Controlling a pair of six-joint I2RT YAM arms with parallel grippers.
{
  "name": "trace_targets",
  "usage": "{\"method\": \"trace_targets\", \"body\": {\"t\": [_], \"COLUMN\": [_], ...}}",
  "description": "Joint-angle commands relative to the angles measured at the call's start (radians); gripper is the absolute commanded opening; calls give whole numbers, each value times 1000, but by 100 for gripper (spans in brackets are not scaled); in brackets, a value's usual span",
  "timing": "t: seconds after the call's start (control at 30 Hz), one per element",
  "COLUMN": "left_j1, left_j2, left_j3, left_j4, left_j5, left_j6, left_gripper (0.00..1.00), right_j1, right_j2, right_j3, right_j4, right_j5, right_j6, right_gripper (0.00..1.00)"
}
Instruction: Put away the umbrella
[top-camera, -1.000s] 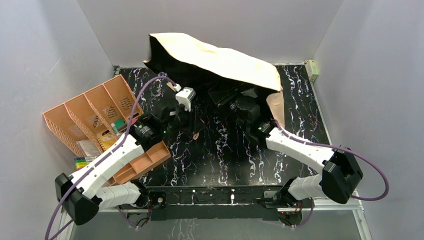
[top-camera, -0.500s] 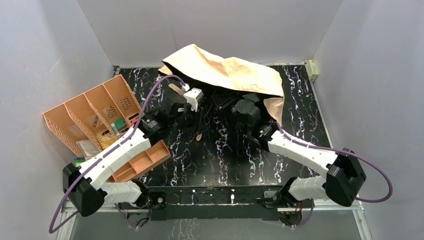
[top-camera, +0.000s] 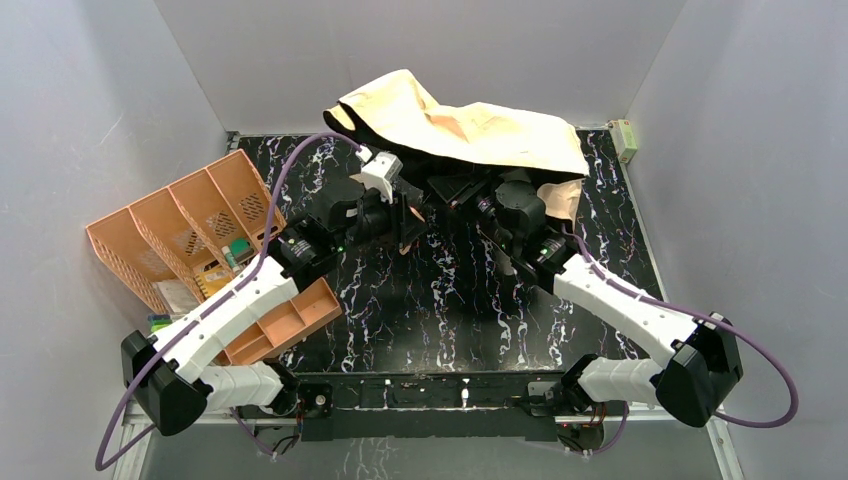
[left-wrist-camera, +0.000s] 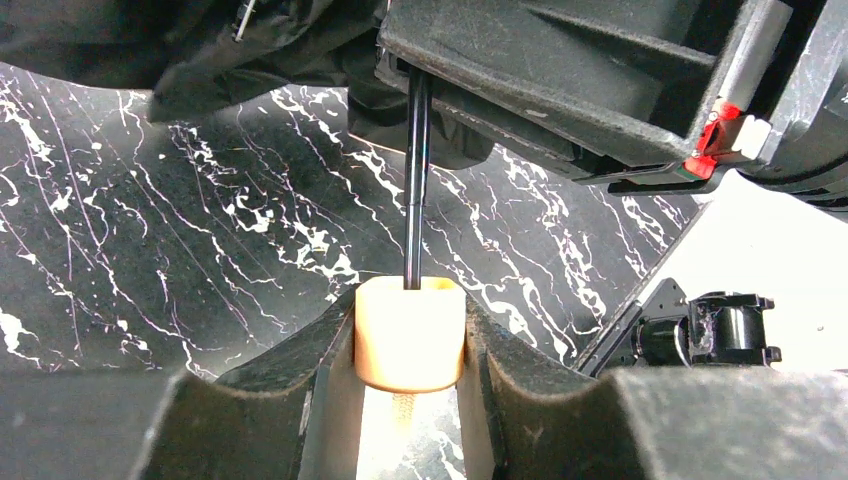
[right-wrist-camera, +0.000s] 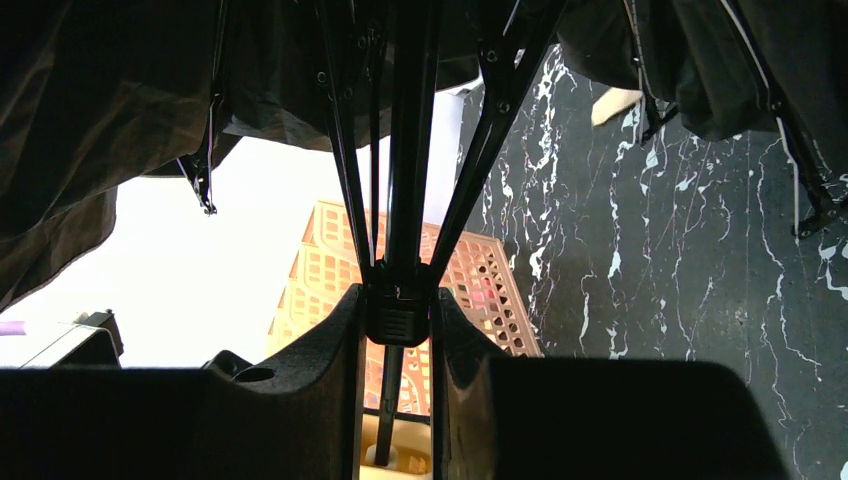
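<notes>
Both arms have reached farther toward the far edge of the worktop (top-camera: 430, 310), and the umbrella (top-camera: 470, 125) has changed shape with them. A moment ago its tan cloth (top-camera: 500, 130) was spread wide along the far edge. Now it is bunched up and has slid a little toward the far right corner. The umbrella sits there half folded, with its black inside facing down. The left pincer (left-wrist-camera: 410, 320) is clenched on the small tan handle (left-wrist-camera: 410, 335), and the thin black shaft (left-wrist-camera: 415, 180) runs straight out of the handle toward the cloth. The right pincer (right-wrist-camera: 398, 315) is clenched on the black sliding piece (right-wrist-camera: 398, 318), where the ribs (right-wrist-camera: 340, 150) meet the shaft. The ribs fan out from it, so the umbrella is not shut yet. I think the folding step is under way and going well, but there is more to do: the ribs must come in flat and the shaft must get shorter. The orange organizer (top-camera: 180, 225) stands at the left edge, well apart from the umbrella.
</notes>
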Motion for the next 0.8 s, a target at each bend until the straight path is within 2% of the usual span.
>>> {"method": "trace_targets", "body": {"t": [0.0, 0.27, 0.4, 0.6, 0.77], "left_j1": [24, 25, 22, -48, -125], "left_j2": [-22, 87, 93, 90, 238], "left_j3": [32, 157, 210, 391, 686], "left_j4": [47, 30, -30, -334, -739], "left_j5": [-138, -189, -177, -307, -352], "left_j6": [13, 39, 27, 3, -57], "left_gripper": [0, 0, 0, 0, 0], "right_j1": [1, 169, 212, 235, 243], "right_j2": [-37, -54, -72, -48, -72], "right_j3": [37, -11, 7, 120, 66], "right_j4": [3, -14, -27, -157, -132], "right_j5": [-110, -104, -102, -158, -183], "right_j6": [-13, 63, 75, 156, 263], "right_gripper": [0, 0, 0, 0, 0]}}
